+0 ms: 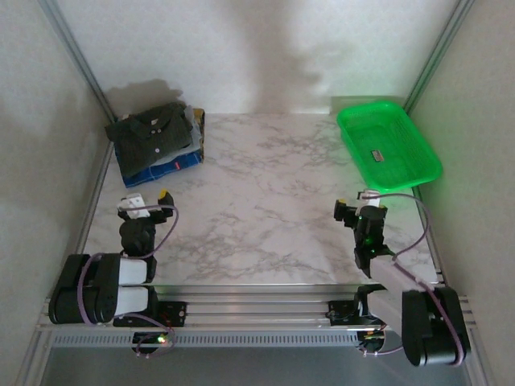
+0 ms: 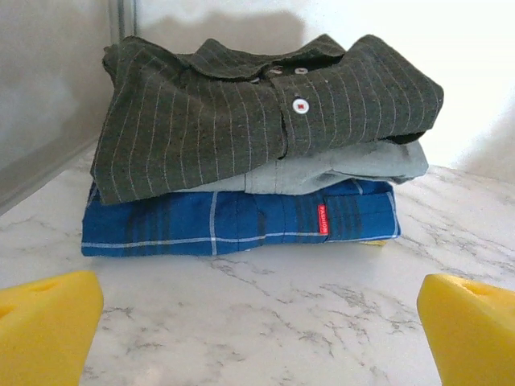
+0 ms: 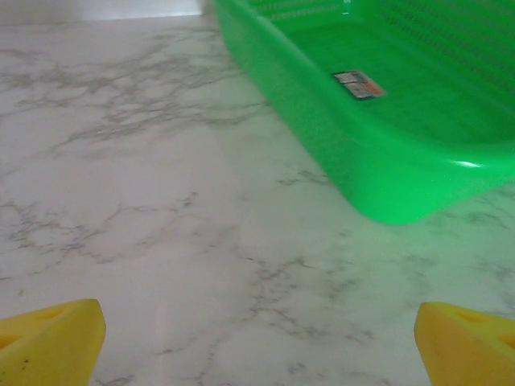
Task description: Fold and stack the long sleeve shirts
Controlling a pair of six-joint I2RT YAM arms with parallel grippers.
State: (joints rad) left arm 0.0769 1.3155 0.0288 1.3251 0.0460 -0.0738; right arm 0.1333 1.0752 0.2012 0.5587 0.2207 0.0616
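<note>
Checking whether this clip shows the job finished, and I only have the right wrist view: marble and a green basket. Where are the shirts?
Observer: Folded, in one stack at the far left corner of the table, opposite the green basket.
Operator: Which one is on top?
Observer: The dark striped collared shirt; under it is a grey-blue shirt, then a blue plaid shirt below that.
Operator: Is the left claw on the stack?
Observer: No. The left claw is open, apart from the stack and holding nothing.
</note>
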